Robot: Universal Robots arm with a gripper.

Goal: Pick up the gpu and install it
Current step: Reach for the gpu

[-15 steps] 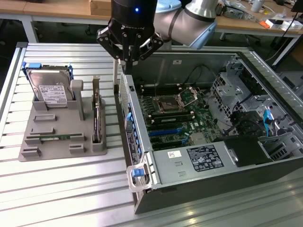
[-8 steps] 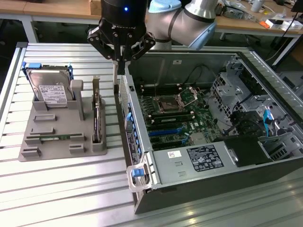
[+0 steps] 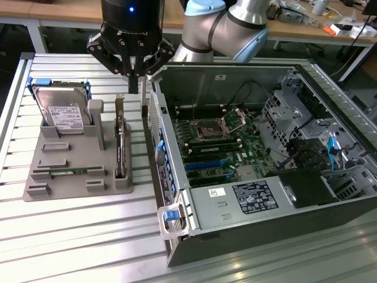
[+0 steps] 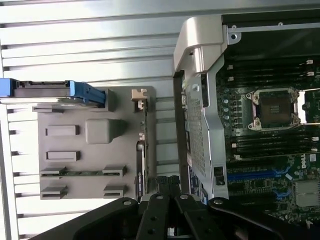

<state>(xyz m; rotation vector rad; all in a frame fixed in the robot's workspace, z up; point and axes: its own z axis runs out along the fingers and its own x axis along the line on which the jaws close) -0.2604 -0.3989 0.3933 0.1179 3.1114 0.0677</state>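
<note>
While they hang just outside the case's [image 3: 265, 231] wall, the fingers [image 3: 134, 84] are clenched shut, holding nothing. The gpu [image 3: 121, 150] stands on edge in a gray holder [image 3: 59, 156] beside the case, on the table [image 3: 70, 236].

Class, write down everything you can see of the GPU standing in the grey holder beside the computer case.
The gpu is a thin, dark card standing on its long edge in a slot of the grey holder, on the side nearest the open computer case. A silver bracket caps its far end. The holder alone touches it; the shut gripper hangs above that end, seemingly apart.
</note>
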